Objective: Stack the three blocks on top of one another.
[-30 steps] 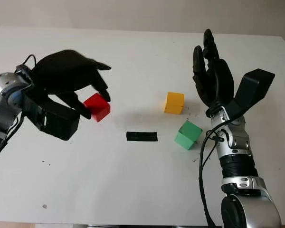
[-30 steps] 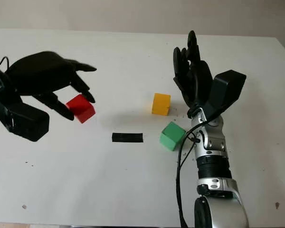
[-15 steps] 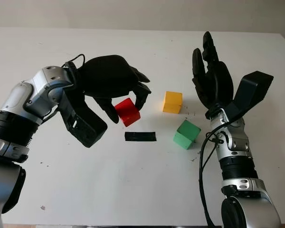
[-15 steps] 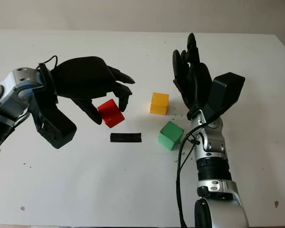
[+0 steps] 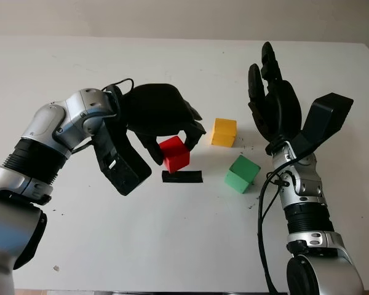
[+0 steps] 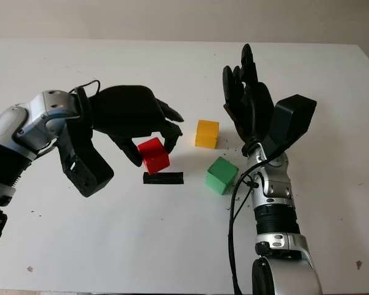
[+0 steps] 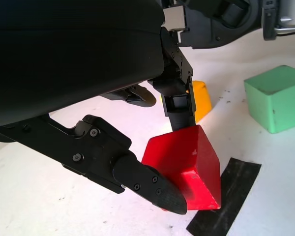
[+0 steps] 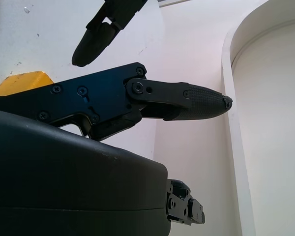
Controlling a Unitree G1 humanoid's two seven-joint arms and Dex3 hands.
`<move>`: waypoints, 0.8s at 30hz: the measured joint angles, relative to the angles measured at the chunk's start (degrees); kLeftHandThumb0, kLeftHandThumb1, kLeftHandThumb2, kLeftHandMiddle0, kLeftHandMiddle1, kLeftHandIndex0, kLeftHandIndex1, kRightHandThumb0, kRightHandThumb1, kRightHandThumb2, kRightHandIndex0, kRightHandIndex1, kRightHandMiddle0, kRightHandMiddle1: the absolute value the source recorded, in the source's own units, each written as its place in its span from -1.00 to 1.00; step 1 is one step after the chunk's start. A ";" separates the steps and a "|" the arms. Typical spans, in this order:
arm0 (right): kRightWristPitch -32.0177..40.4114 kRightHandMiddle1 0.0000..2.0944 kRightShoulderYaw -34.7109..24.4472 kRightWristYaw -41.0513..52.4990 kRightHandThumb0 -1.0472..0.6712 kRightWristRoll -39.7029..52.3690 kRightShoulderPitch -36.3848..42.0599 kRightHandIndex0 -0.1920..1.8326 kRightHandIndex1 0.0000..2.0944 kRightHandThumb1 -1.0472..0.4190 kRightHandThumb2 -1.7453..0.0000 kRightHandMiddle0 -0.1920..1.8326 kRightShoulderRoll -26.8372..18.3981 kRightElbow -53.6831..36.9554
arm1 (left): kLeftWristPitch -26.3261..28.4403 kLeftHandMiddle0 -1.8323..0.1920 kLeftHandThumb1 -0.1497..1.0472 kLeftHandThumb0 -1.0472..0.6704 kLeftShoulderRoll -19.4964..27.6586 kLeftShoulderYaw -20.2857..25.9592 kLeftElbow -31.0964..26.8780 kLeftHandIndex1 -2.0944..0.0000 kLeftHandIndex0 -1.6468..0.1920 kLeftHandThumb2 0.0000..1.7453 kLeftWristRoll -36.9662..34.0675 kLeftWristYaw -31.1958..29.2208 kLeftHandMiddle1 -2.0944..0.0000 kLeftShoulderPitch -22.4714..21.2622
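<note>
Gripped red block (image 5: 174, 153) in left robot hand (image 5: 163, 120). Nothing stacked yet. Yellow block (image 5: 224, 132), green block (image 5: 243, 173) apart beside released right robot hand (image 5: 275, 101)

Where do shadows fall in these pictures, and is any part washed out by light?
Left eye view: the left hand throws a soft shadow around the red block. Right wrist view: the bright wall behind the right hand is washed out. Left wrist view: evenly lit.
</note>
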 measured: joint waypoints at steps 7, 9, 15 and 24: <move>0.00 -1.00 0.08 0.30 -0.55 0.05 0.06 -1.00 -1.00 -1.00 0.43 -1.00 0.02 -0.06 | -2.12 0.40 0.73 -0.32 -0.70 -1.25 2.57 -0.06 0.30 -0.93 0.39 0.10 0.96 -1.64; 0.00 -1.00 0.13 0.32 -0.54 0.07 0.07 -1.00 -1.00 -1.00 0.43 -1.00 0.03 -0.06 | -2.85 0.41 0.74 -0.33 -0.94 -1.44 3.35 -0.09 0.32 -0.93 0.35 0.19 0.96 -2.21; 0.00 -1.00 0.44 0.29 -0.55 -0.01 0.34 -1.00 -1.00 -1.00 0.43 -1.00 0.02 -0.13 | -3.65 0.49 0.75 -0.41 -1.31 -1.90 3.66 -0.02 0.30 -0.94 -0.40 -0.91 0.97 -2.33; -0.39 -1.00 0.47 0.43 -0.56 0.07 0.85 -1.00 -1.00 -1.00 0.44 -1.00 0.03 -0.21 | -5.58 0.51 0.76 -0.49 -2.01 -2.22 3.63 -0.02 0.28 -0.94 -0.55 0.57 0.96 -2.33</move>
